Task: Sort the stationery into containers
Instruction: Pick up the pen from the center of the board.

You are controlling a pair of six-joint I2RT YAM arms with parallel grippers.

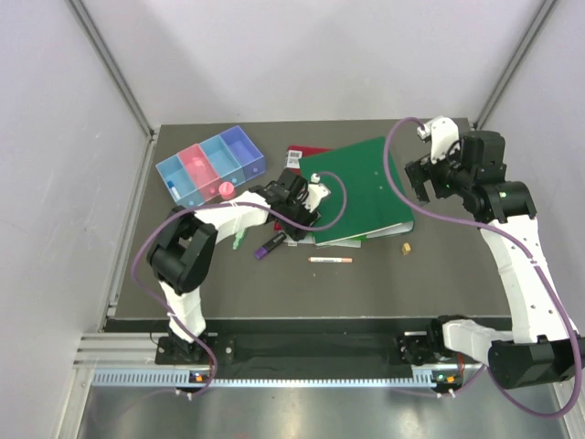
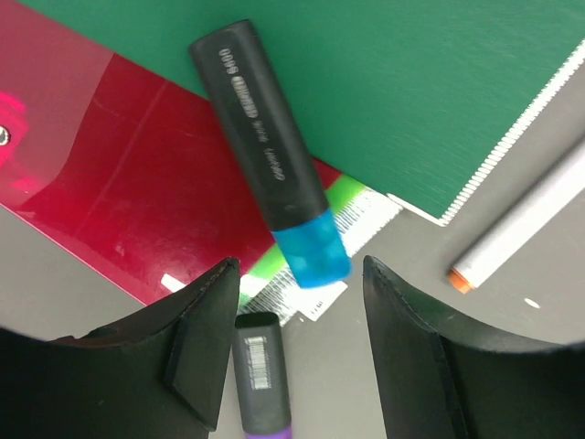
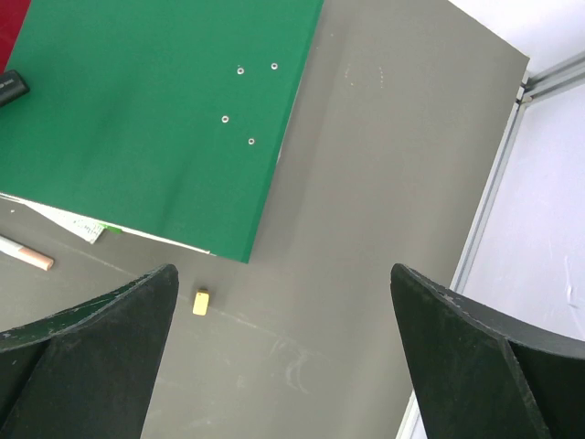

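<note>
Marker (image 2: 265,155) cap blue, left-wrist view only.

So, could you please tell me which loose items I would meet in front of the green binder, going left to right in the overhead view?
Green marker → purple highlighter → white pen → tan nub.

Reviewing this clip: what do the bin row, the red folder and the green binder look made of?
The bin row looks like thin translucent plastic: tinted walls let light through. The red folder seems glossy plastic or laminated sheet: it mirrors bright patches. The green binder has a matte, finely grained cover, probably coated card or plastic: no glare.
</note>
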